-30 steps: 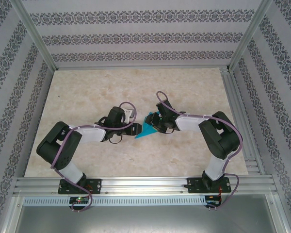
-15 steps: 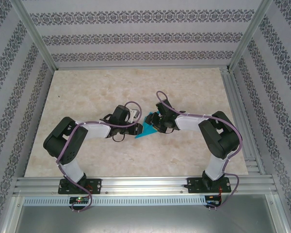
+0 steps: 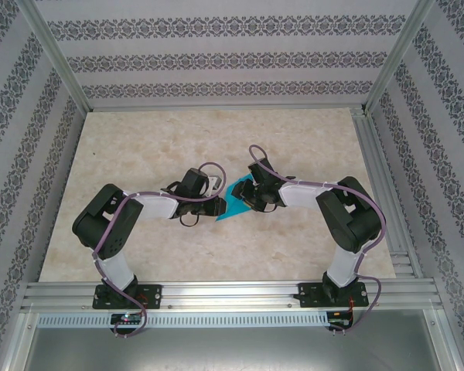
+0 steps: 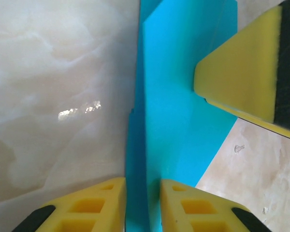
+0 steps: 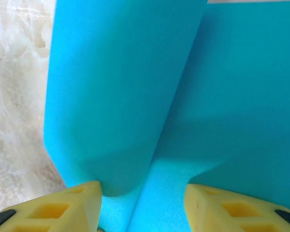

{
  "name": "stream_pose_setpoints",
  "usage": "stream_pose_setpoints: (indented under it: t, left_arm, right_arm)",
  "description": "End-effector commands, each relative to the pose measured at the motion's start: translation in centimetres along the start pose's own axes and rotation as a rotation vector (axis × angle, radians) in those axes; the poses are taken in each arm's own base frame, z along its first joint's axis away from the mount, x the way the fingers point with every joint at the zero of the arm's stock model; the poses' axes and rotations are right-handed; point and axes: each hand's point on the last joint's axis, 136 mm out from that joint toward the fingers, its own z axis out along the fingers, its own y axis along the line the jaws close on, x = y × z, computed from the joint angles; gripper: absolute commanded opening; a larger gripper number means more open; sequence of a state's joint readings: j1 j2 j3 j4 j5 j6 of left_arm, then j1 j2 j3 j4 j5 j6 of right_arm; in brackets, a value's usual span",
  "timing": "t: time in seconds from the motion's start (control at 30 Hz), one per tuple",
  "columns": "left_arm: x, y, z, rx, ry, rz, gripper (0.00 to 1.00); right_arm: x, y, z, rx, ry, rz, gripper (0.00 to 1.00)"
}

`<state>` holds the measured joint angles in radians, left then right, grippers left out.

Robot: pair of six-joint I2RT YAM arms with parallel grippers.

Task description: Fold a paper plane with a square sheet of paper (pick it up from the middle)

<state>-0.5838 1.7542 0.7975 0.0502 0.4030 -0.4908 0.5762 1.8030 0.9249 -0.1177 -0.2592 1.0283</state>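
The square sheet of paper (image 3: 230, 209), turquoise, lies mid-table, folded into a pointed shape with its tip toward the near left. In the left wrist view the paper (image 4: 183, 96) has an upright centre ridge, and my left gripper (image 4: 142, 186) reaches around that ridge from the left (image 3: 220, 202), partly open. My right gripper (image 3: 250, 198) stands open over the paper's right side. In its wrist view the yellow fingers (image 5: 142, 191) are wide apart, with a curled flap of paper (image 5: 111, 87) between and ahead of them. One right fingertip (image 4: 241, 77) rests on the paper.
The marble-patterned tabletop (image 3: 139, 147) stretches around the paper. An aluminium frame rail (image 3: 379, 178) runs along the right edge, and patterned walls enclose the back and sides. Both arm bases sit at the near edge.
My left arm has reached rightward to the paper and its jaws have narrowed around the centre ridge. The right arm has barely moved.
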Motion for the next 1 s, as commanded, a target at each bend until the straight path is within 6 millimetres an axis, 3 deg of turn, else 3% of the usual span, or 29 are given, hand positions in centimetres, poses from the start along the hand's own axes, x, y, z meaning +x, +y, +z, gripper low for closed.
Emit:
stream_pose_setpoints:
  t: [0.0, 0.27, 0.63, 0.77, 0.97]
  left_arm:
    - [-0.8, -0.4, -0.9, -0.024, -0.022, -0.014, 0.28]
    - [-1.1, -1.3, -1.0, 0.024, -0.035, 0.002, 0.3]
    - [-1.5, 0.0, -0.7, -0.04, -0.051, -0.013, 0.27]
    - [-1.7, -0.8, -0.9, -0.006, -0.052, -0.017, 0.29]
    - [-2.6, -2.5, -2.7, 0.044, -0.108, 0.01, 0.36]
  right_arm:
    - [2.0, -9.5, 1.5, 0.336, 0.028, 0.061, 0.51]
    - [1.9, -9.9, 1.4, 0.352, 0.014, 0.075, 0.49]
    - [1.8, -10.3, 0.9, 0.352, -0.014, 0.107, 0.44]
    - [1.8, -10.5, 0.8, 0.36, -0.018, 0.113, 0.41]
    - [1.9, -10.9, 0.8, 0.372, -0.02, 0.122, 0.39]
